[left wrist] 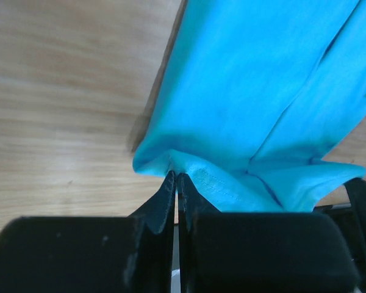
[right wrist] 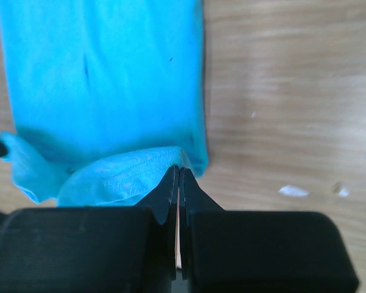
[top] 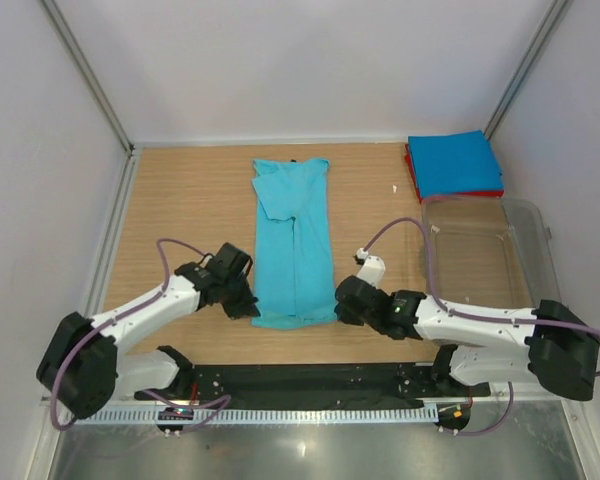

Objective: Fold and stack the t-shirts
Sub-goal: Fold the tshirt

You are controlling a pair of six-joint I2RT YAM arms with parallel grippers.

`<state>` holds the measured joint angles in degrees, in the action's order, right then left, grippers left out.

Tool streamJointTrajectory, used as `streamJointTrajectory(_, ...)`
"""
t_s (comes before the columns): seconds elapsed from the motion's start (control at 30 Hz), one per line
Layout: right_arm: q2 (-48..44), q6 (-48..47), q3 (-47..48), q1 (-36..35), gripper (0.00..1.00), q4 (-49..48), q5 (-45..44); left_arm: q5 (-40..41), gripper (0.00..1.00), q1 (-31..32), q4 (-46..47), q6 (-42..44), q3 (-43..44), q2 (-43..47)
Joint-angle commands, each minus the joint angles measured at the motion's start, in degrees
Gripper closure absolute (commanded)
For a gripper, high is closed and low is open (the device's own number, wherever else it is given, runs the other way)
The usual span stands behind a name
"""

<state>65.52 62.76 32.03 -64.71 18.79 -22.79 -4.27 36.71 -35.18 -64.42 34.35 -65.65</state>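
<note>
The teal t-shirt [top: 293, 245] runs near-to-far — collar far, hem near.

The teal t-shirt [top: 293, 245] lies flat in the middle of the tabletop [top: 180, 200]. It is folded into one long strip that runs from 12 o'clock to 6 o'clock, with the neck at the far end. The left fingers [left wrist: 163, 204] pinch its near left corner and the right fingers [right wrist: 166, 192] pinch its near right corner. At 2 o'clock from it, the blue t-shirt [top: 452, 163] sits folded square on top of the red t-shirt [top: 411, 170].
</note>
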Motion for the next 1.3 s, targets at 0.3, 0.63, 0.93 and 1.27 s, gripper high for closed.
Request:
streamJointTrajectory(0.3,16.5,-26.4,18.0,20.5,0.99,-7.4,11.3,-4.9,1.0,-15.7,5.4,12.7,27.0,-27.1)
streamJointTrajectory(0.63,32.5,-34.7,38.2,27.7,0.99,-0.5,13.3,-5.7,1.0,-20.7,-0.1,15.4,46.9,-40.3)
streamJointTrajectory(0.93,40.8,-39.0,47.9,32.3,0.99,0.4,17.2,-6.1,1.0,-23.9,-2.3,15.7,56.5,-47.6)
streamJointTrajectory(1.27,45.7,-42.3,55.0,35.2,0.99,0.9,17.7,-7.6,1.0,-25.3,-2.7,16.0,63.8,-55.5)
